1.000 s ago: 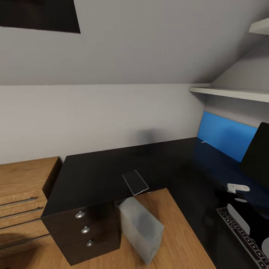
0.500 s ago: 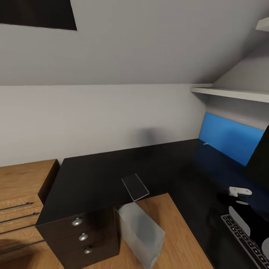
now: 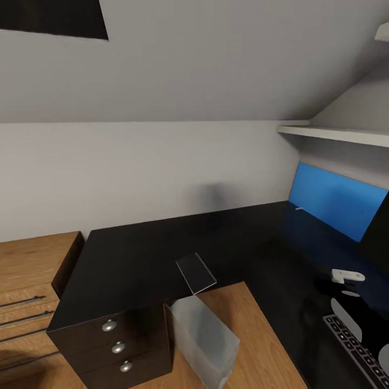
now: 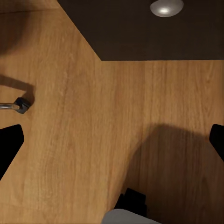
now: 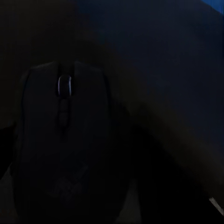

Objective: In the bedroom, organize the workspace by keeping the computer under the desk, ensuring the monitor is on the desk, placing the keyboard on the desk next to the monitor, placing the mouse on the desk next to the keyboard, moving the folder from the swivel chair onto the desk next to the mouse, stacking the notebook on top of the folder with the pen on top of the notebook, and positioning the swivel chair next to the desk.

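Note:
The long black desk [image 3: 151, 254] runs from its three knobbed drawers [image 3: 118, 348] round the corner to the right. Under it stands the light-grey computer [image 3: 208, 337]. The monitor [image 3: 379, 227] shows as a black edge at the far right, with the keyboard [image 3: 357, 348] below it on the desk. The black mouse [image 5: 63, 140] looms close and dark in the right wrist view; the fingers there are lost in the dark. A white part of my right arm [image 3: 346, 276] hangs above the keyboard. My left gripper [image 4: 112, 144] is open over the wood floor [image 4: 84, 140].
A thin dark flat rectangle [image 3: 195, 273] lies at the desk's front edge above the computer. A wooden chest [image 3: 27, 270] with bar handles stands left of the desk. A blue panel [image 3: 335, 208] lines the right wall under a white shelf [image 3: 335, 133].
The whole head view has drifted, so the desk and chest sit slightly further left and lower: the camera moved. My right arm keeps its place in the picture.

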